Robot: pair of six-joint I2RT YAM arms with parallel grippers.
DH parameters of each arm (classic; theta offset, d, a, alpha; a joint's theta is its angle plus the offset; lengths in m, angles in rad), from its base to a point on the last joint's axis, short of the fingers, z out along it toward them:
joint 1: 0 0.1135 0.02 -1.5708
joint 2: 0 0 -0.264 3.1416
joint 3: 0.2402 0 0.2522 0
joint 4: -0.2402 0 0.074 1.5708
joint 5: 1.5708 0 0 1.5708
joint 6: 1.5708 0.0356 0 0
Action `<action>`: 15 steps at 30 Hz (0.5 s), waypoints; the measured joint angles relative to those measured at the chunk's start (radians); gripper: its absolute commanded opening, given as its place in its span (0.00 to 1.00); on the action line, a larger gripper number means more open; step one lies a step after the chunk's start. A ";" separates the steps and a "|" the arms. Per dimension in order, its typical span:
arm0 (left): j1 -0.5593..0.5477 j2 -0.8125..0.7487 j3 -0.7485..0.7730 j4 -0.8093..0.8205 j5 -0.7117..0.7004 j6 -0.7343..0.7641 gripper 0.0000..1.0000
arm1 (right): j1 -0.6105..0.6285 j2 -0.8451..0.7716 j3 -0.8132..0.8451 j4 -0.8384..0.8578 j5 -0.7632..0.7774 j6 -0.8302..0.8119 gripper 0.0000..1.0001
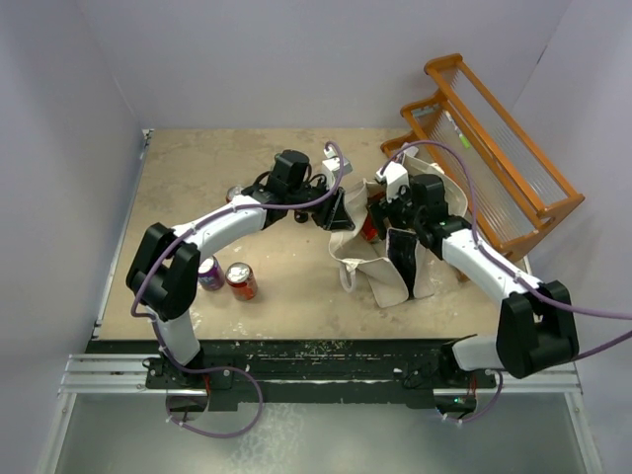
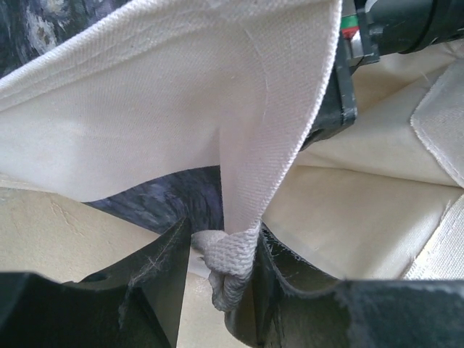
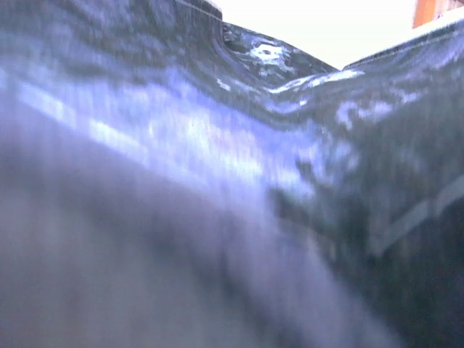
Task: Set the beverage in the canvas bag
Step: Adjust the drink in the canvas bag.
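Left gripper (image 2: 217, 272) clenched on a cream strip of the canvas bag (image 1: 360, 247).
Near left, a purple can (image 1: 210, 274) and a red can (image 1: 241, 281) stand well apart from the bag. The bag lies centre-right beside that gripper. The right gripper (image 1: 383, 219) is at its mouth, grip untellable behind blurred navy cloth. An orange rack (image 1: 494, 148) stands far right.

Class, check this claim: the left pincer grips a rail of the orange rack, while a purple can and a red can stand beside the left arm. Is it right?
One slip: the left wrist view shows the left pincer gripping the cream edge of the canvas bag, not a rack rail. The purple can and red can do stand beside the left arm.
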 measured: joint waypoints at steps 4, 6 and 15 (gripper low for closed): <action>0.003 0.001 0.000 -0.002 -0.003 0.000 0.41 | 0.014 0.044 0.028 0.016 0.024 0.000 0.83; 0.005 0.001 0.000 -0.002 -0.005 0.000 0.41 | 0.018 0.048 0.035 0.007 0.029 -0.012 0.80; 0.006 0.010 0.002 0.002 -0.010 0.000 0.41 | 0.017 -0.127 0.010 -0.226 0.023 -0.125 0.84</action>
